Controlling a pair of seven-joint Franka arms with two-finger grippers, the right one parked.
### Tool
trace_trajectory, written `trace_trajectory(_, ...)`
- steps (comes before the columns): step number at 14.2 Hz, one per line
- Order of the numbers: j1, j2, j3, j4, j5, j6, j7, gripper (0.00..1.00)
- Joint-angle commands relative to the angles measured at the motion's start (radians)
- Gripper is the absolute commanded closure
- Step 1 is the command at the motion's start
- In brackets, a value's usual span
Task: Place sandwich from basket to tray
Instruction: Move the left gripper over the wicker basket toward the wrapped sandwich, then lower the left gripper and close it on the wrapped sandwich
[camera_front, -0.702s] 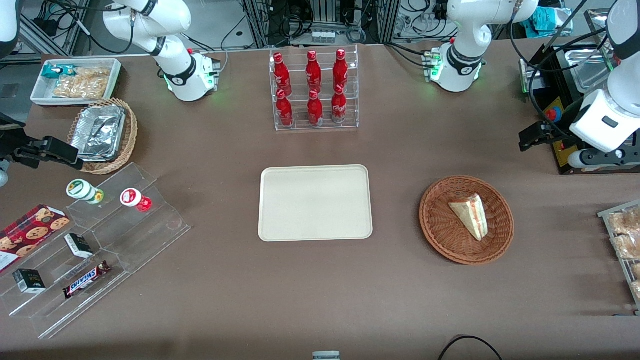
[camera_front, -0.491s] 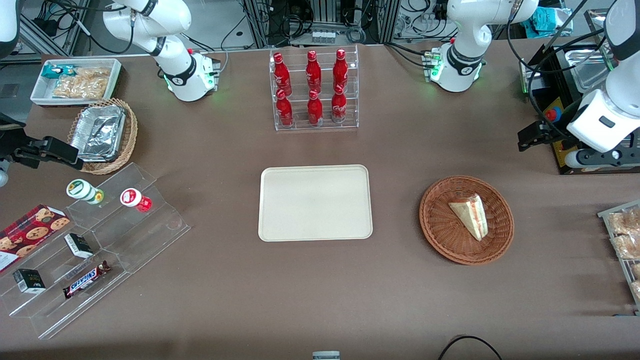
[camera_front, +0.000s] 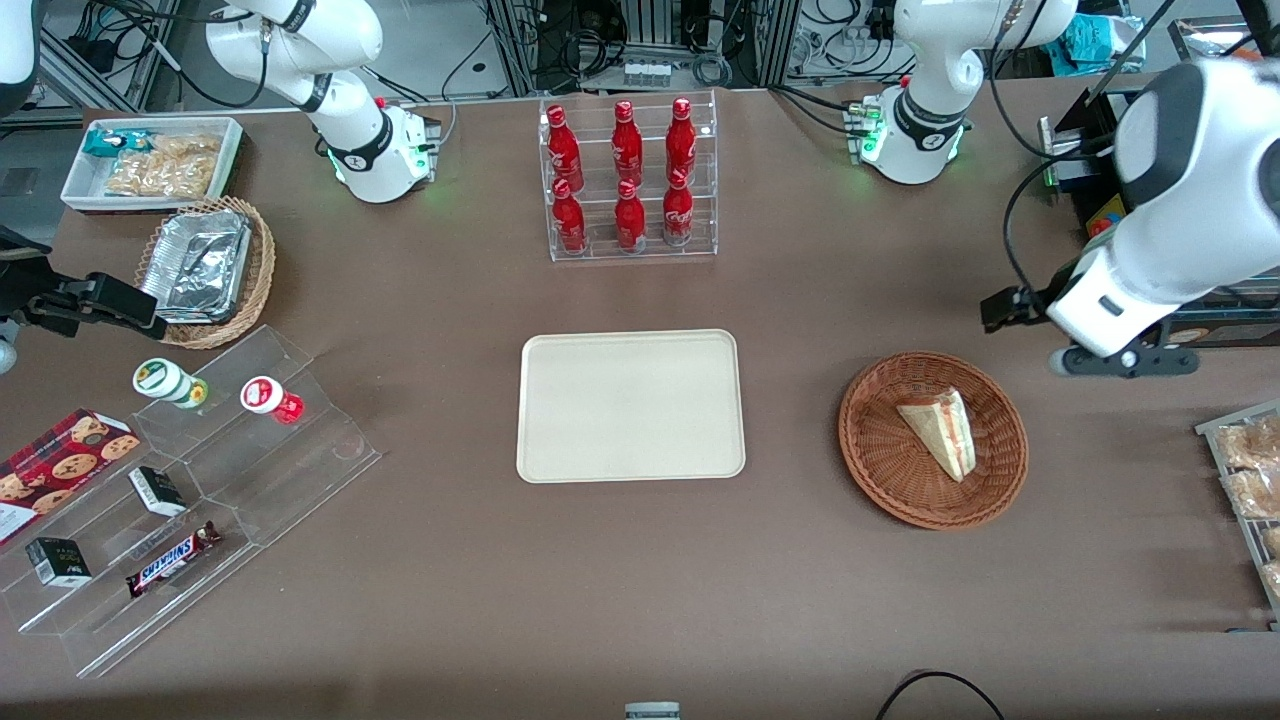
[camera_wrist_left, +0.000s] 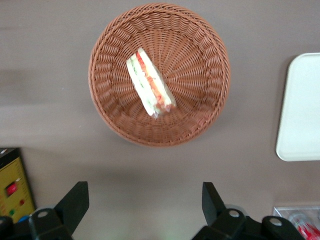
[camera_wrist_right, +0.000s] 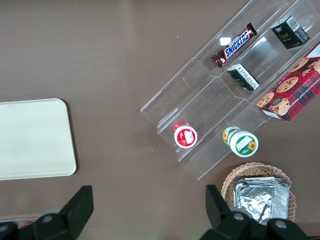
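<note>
The jaws of the working arm's black two-finger gripper (camera_wrist_left: 144, 205) stand spread wide apart with nothing between them, hovering over bare brown table near the round, shallow, reddish-brown woven wicker basket (camera_wrist_left: 210, 100) and farther from the front camera than it; in the front view the gripper (camera_front: 1003, 308) hangs above the table just off the basket's (camera_front: 880, 470) rim, toward the working arm's end. The small triangular wedge of white-bread sandwich (camera_wrist_left: 149, 83), with red, orange and green filling showing along its cut edge, lies on its side near the middle of the basket, touching only the wicker floor; from the front the sandwich (camera_front: 940, 430) shows its filling edge up and its broad bread faces turned sideways. The flat rectangular cream-beige plastic tray (camera_front: 540, 460) with rounded corners lies well apart from the basket, toward the middle of the table, and holds nothing, so the transfer has not yet begun. The wedge looks light, soft and easily crushed, and its layers could slide apart if squeezed across the filling. The safer hold is likely a gentle pinch across the thick part of the wedge, one finger on each bread face, low enough to keep the layers together but clear of the wicker ribs.
</note>
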Motion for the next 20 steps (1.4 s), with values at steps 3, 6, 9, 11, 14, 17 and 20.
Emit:
trace_trajectory(3,0.006,-0.023,0.002,-0.23,0.0,0.292,0.0,0.0)
trace_trajectory(6,0.01,-0.011,0.005,-0.356,-0.006,0.512,-0.031,0.0)
trace_trajectory(9,0.009,0.044,0.005,-0.362,-0.006,0.575,-0.224,0.0)
trace_trajectory(11,0.009,0.078,0.005,-0.358,-0.011,0.595,-0.348,0.0)
trace_trajectory(14,0.009,0.118,0.005,-0.361,-0.029,0.663,-0.456,0.0)
trace_trajectory(17,0.001,0.172,0.005,-0.356,-0.152,0.724,-0.53,0.0)
trace_trajectory(20,0.001,0.215,0.004,-0.354,-0.157,0.738,-0.531,0.0)
